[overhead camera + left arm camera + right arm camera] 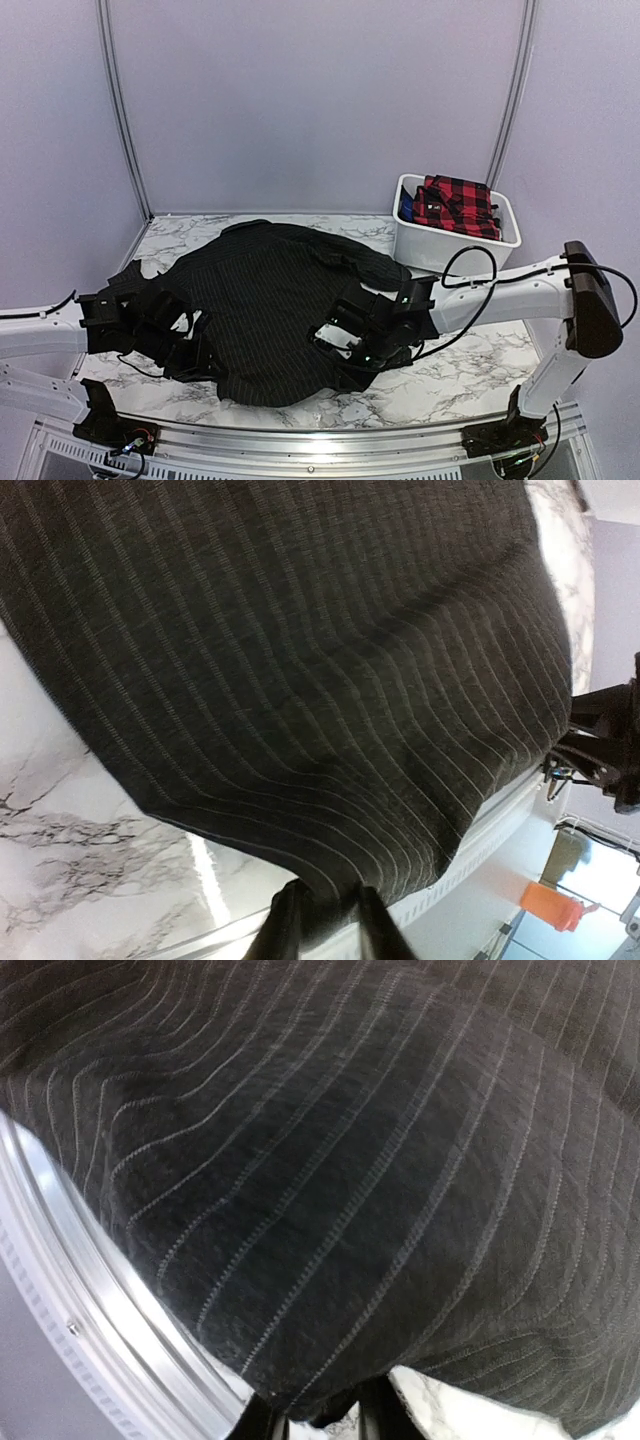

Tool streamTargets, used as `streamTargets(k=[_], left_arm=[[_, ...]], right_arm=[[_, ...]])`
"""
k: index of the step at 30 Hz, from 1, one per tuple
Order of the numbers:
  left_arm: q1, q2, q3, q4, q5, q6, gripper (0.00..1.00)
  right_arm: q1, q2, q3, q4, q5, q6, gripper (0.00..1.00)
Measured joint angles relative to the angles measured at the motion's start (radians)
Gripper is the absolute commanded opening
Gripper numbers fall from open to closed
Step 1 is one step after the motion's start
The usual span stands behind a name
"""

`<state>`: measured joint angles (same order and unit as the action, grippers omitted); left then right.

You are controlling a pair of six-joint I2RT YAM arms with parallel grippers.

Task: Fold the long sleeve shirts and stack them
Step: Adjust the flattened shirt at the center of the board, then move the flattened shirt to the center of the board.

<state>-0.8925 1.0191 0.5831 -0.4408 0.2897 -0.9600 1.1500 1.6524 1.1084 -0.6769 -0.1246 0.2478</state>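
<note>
Currently left pincer (327, 928) opens to let go of the black pinstriped shirt's edge; right pincer (318, 1422) does likewise. Cloth spreads ahead of both fingertips over the marble table (470, 385). Plaid shirt (458, 203) lies in the bin (440, 250), beyond right pincer.

Black pinstripe shirt (340, 1190) fills nearly whole view, pale stitched lines fanning away from my gripper. My right gripper (318, 1418) sits at bottom edge. Two dark fingers (378, 1415) stand slightly apart, shirt hem not pinched between them. Cloth bulges in soft fold just above fingers. Silver metal rail (60, 1290) curves along lower left, small screw (70, 1328) in it. Sliver of white marble table (450, 1398) shows under hem, lower right.
</note>
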Motion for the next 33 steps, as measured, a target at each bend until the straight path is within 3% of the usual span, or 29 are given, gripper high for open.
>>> streamTargets(k=[4,15,20,27,33], left_arm=[[0.043,0.0,-0.063,-0.018,0.044,0.011,0.45],[0.049,0.004,0.017,-0.038,0.064,0.1,0.44],[0.057,0.118,0.128,-0.003,0.004,0.157,0.43],[0.142,0.383,0.136,0.137,-0.055,0.176,0.44],[0.21,0.513,0.133,0.249,-0.058,0.177,0.43]], right_arm=[[-0.009,0.019,-0.015,0.03,-0.057,0.001,0.48],[-0.045,-0.125,-0.082,0.112,0.038,0.093,0.52],[-0.113,-0.176,-0.095,0.162,0.084,0.124,0.53],[-0.202,0.039,-0.024,0.29,0.14,0.113,0.51],[-0.25,0.175,-0.022,0.343,0.182,0.107,0.52]])
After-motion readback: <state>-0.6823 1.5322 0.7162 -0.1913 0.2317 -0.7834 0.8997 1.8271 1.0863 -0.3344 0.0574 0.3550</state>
